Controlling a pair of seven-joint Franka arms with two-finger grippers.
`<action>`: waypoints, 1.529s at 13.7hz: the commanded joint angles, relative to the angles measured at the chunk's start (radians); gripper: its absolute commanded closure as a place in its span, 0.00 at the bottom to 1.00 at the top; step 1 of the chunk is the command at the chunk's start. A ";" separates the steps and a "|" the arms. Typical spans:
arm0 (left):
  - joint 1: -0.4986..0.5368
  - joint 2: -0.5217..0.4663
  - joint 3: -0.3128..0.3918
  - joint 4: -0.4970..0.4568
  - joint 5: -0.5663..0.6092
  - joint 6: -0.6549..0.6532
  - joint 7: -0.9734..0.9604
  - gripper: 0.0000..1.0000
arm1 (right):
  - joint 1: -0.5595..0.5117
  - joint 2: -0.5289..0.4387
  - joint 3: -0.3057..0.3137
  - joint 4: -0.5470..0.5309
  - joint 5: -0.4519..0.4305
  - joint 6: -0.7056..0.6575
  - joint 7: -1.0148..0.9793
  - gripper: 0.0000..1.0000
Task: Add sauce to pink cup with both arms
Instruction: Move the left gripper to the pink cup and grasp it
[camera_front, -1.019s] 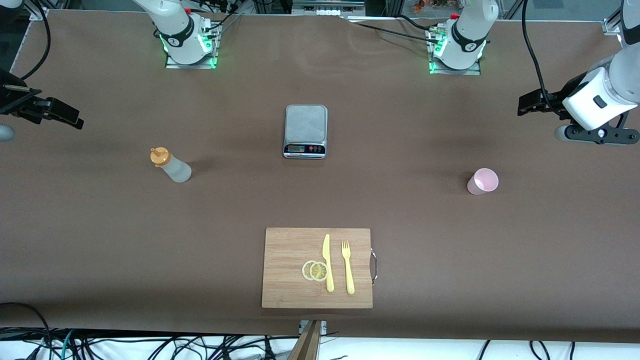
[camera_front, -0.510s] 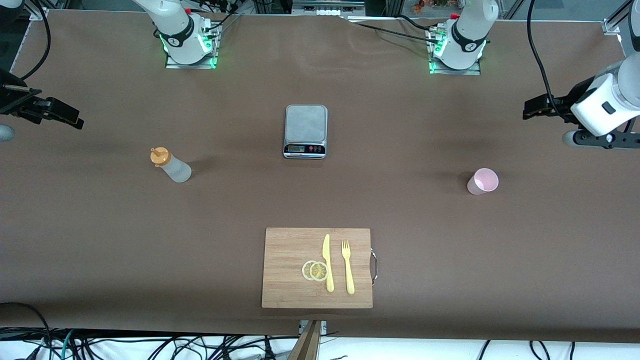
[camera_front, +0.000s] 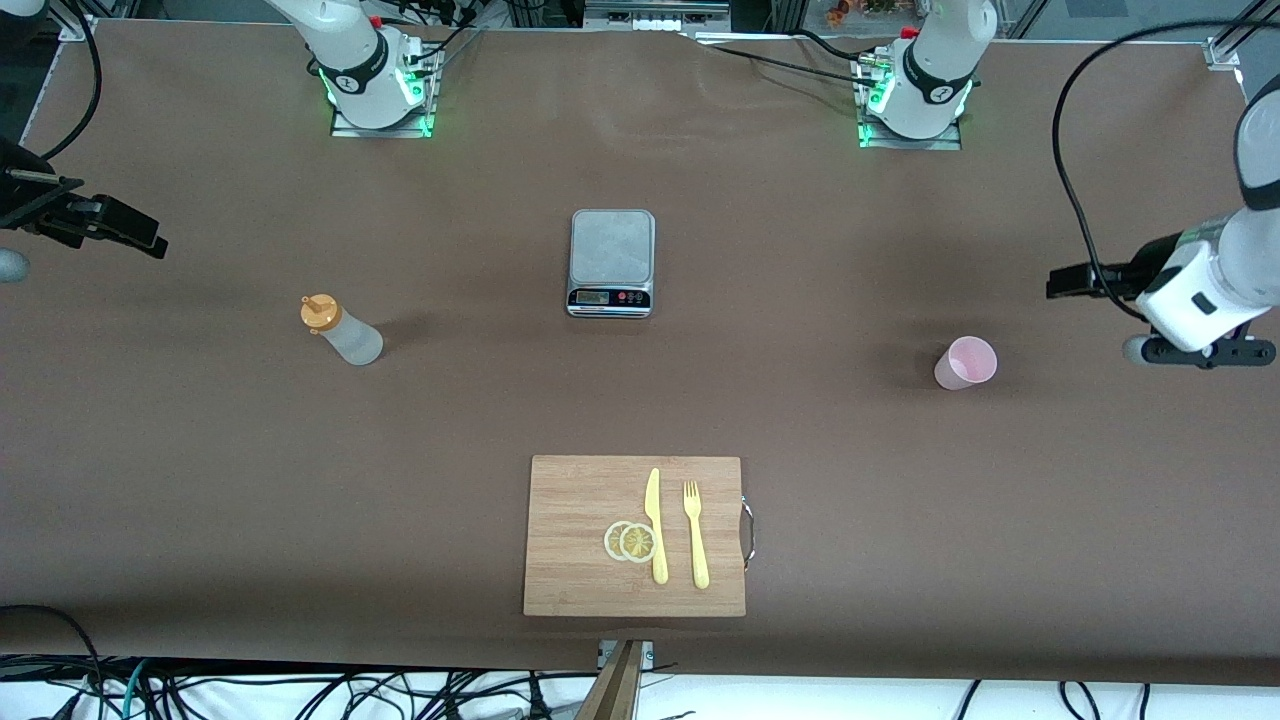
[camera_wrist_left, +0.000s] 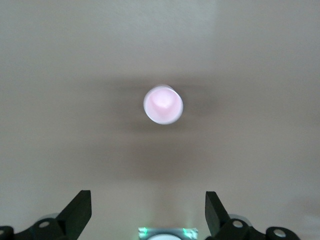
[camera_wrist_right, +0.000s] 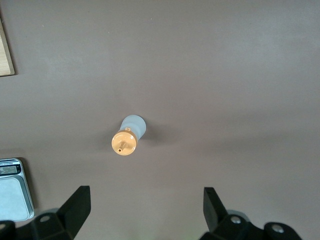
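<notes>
The sauce bottle (camera_front: 342, 333), translucent with an orange nozzle cap, stands on the brown table toward the right arm's end. It also shows in the right wrist view (camera_wrist_right: 129, 135). The pink cup (camera_front: 966, 362) stands upright toward the left arm's end, and shows empty in the left wrist view (camera_wrist_left: 163, 105). My left gripper (camera_front: 1072, 281) hangs over bare table beside the cup, apart from it, open and empty (camera_wrist_left: 148, 211). My right gripper (camera_front: 128, 231) waits over the table's edge at the right arm's end, apart from the bottle, open and empty (camera_wrist_right: 145, 207).
A grey kitchen scale (camera_front: 612, 262) stands mid-table between bottle and cup; its corner shows in the right wrist view (camera_wrist_right: 12, 192). A wooden cutting board (camera_front: 570, 500) with a yellow knife (camera_front: 655, 525), a yellow fork (camera_front: 695, 535) and two lemon slices (camera_front: 630, 541) lies nearer the front camera.
The left arm has swung its gripper down the front view, from level with the scale to almost level with the pink cup. The right arm, bottle and cup have not moved.
</notes>
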 joint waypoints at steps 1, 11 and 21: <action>0.015 0.006 -0.004 -0.062 0.063 0.103 0.015 0.00 | -0.003 -0.002 0.002 0.004 0.011 -0.003 -0.010 0.00; 0.049 0.159 0.010 -0.226 0.066 0.523 0.017 0.01 | -0.003 -0.002 0.002 0.003 0.011 -0.003 -0.010 0.00; 0.042 0.144 0.013 -0.358 0.065 0.561 0.020 0.01 | -0.003 -0.002 0.002 0.003 0.011 -0.003 -0.010 0.00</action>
